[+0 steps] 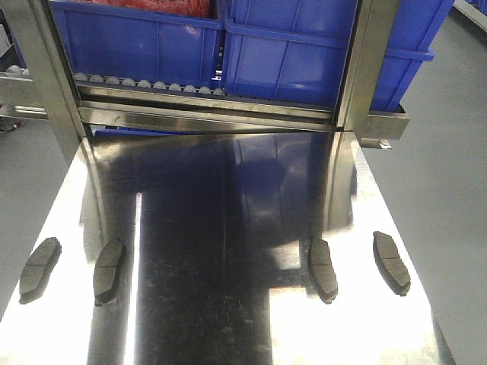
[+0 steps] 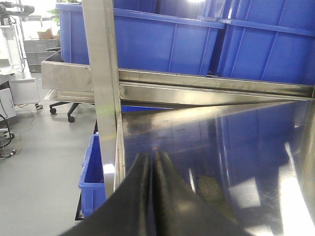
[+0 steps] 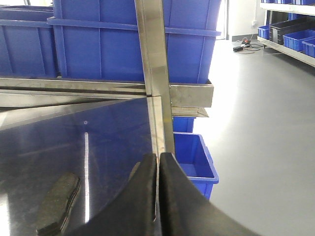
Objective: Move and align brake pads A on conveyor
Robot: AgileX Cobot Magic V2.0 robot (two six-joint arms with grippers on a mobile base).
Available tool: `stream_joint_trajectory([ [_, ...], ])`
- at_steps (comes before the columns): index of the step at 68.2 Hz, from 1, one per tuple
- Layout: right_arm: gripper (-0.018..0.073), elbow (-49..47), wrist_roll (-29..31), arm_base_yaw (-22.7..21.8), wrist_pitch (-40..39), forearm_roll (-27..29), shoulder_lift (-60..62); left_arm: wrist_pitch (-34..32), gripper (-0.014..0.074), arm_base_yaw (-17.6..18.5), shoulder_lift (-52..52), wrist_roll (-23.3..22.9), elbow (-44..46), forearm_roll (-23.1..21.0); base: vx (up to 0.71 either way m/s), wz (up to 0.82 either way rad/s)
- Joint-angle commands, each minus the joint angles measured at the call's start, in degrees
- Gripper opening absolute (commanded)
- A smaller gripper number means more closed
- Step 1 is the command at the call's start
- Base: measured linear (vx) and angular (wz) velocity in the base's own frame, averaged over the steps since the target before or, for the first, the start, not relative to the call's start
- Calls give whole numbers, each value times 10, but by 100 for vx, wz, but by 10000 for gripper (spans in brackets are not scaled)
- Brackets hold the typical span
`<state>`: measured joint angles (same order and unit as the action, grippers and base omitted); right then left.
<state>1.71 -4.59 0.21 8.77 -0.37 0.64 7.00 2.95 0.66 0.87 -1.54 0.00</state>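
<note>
Brake pads A lie flat on a shiny steel table [image 1: 221,304], two on each side. The left pair is the outer pad [image 1: 39,270] and the inner pad [image 1: 109,270]. The right pair is the inner pad [image 1: 323,268] and the outer pad [image 1: 391,262]. My left gripper [image 2: 151,156] is shut with nothing in it, above the table's left edge, and a pad [image 2: 212,191] lies to its right. My right gripper [image 3: 158,156] is shut and empty near the table's right edge, with a pad [image 3: 58,202] to its left. The conveyor is at the table's far end. Neither gripper shows in the front view.
A roller rack [image 1: 152,82] with large blue bins [image 1: 137,42] [image 1: 304,46] stands at the table's far end between steel posts [image 1: 46,68] [image 1: 364,61]. A blue bin [image 2: 93,172] sits on the floor left of the table, another bin [image 3: 194,160] on the right.
</note>
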Motion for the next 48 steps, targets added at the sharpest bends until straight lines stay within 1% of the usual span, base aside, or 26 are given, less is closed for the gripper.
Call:
stream_joint_trajectory([
  [1,-3,9,2,-2,-41,-4,8,-41,-6,0,8,-1,11,0,0,0],
  [48,-3,9,2,-2,-41,-4,8,-41,-6,0,8,-1,11,0,0,0],
])
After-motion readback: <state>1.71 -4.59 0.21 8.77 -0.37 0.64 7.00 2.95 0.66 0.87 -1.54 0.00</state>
